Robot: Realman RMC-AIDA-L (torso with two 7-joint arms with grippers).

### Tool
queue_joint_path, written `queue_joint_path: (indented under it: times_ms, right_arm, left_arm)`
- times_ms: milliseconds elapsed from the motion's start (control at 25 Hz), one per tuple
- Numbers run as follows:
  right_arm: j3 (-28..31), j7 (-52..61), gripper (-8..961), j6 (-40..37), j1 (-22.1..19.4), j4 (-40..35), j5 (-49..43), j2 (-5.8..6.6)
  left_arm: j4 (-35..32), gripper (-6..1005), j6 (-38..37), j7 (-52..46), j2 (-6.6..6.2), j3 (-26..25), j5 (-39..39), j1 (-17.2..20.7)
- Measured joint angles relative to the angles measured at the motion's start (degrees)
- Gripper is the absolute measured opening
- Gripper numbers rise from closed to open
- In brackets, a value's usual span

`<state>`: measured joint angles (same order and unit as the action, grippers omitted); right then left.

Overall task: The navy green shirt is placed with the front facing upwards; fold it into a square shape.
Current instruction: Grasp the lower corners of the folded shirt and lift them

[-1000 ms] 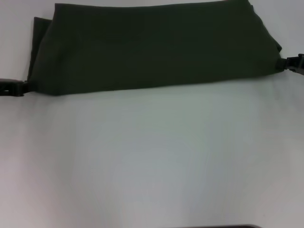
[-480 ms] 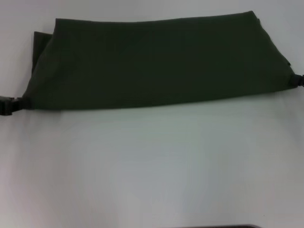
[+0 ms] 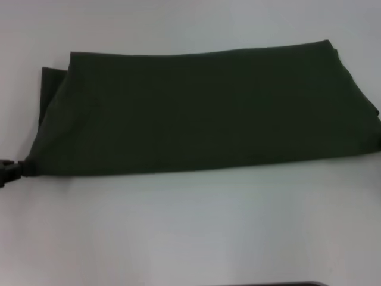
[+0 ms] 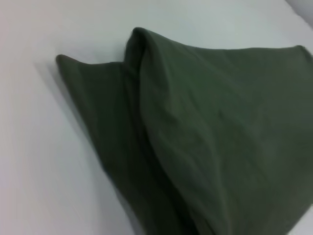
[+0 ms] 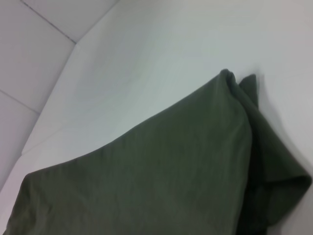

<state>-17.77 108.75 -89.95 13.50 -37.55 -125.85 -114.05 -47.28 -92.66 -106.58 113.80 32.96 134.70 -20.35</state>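
Note:
The navy green shirt lies on the white table as a long folded band running left to right, plain dark fabric up with no lettering showing. My left gripper sits at the far left edge of the head view, shut on the band's near left corner. The right gripper is outside the head view, past the band's right end. In the left wrist view the shirt shows stacked folded layers at its left end. The right wrist view shows the shirt with its layered right end. Neither wrist view shows fingers.
Bare white tabletop stretches from the shirt toward me. A dark strip shows at the bottom edge of the head view. In the right wrist view the table edge borders a tiled floor.
The folded shirt has slid toward me across the table, its near edge coming lower in the head view. My left gripper came with its corner. The right gripper has left the frame at the right.

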Motion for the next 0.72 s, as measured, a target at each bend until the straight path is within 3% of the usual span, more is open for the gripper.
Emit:
queue_joint_path:
  times_ms: [400,720]
  right_arm:
    - [1.50,-4.74,9,-3.74,-5.35,0.47,-0.35,-1.46]
    - [2.81,-5.77,10,-4.36,-7.69,0.56,-0.50,-1.70]
  left_arm:
    - [-0.35,84,-8.54,3.92,0.17,-2.62,0.26,2.58]
    - [-0.01,104,-10.84,5.32,0.31,-2.73,0.22,4.39]
